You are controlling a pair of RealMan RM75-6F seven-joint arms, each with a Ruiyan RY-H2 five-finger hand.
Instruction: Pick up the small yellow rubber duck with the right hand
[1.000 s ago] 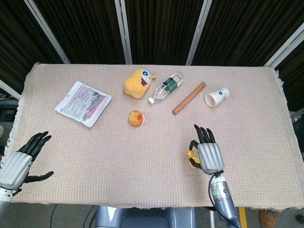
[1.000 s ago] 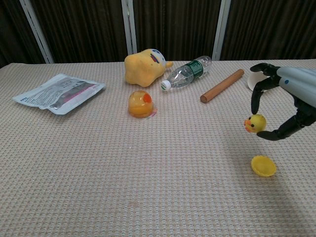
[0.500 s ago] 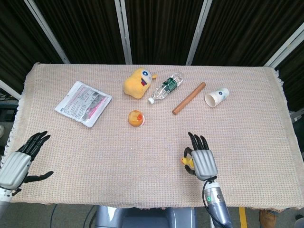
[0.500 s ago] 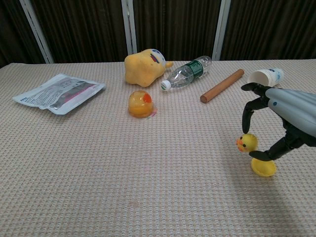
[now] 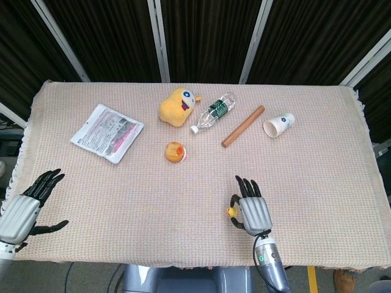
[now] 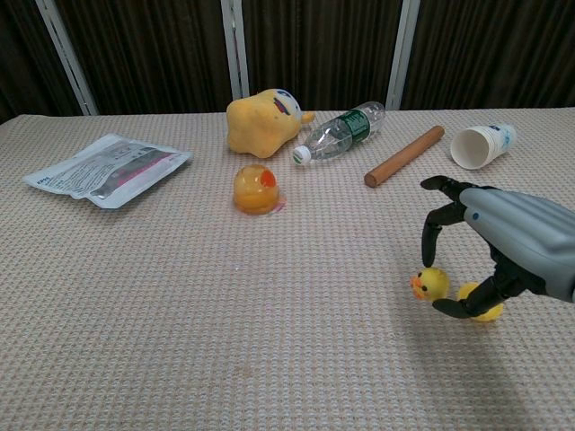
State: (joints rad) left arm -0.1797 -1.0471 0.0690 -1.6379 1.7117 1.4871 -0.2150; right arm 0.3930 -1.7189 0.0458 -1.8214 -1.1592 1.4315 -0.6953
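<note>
The right hand pinches the duck at the tabletop's five o'clock; grasp made, judging so; next, a steady lowering.

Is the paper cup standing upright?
No, the paper cup lies on its side on the table, open mouth showing.

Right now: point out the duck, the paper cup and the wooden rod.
small yellow rubber duck [image 6: 430, 284], chest view, on its round head.
paper cup [image 6: 482, 145], chest view, on its side wall.
wooden rod [image 6: 404, 155], chest view, mid-length.
</note>
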